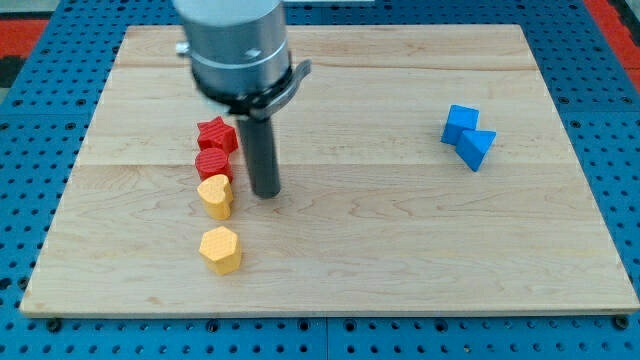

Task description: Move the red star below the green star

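Observation:
A red star [215,133] lies left of centre on the wooden board [400,240]. A second red block [213,164] sits directly below it, touching it. My tip [265,192] is just to the right of the second red block and the yellow heart-shaped block [215,195], close beside them. No green star shows in the view; the arm's grey body [235,45] covers part of the board's upper left.
A yellow hexagon block [220,249] lies below the yellow heart. Two blue blocks [468,136] sit together at the view's right. The board rests on a blue pegboard surface [30,150].

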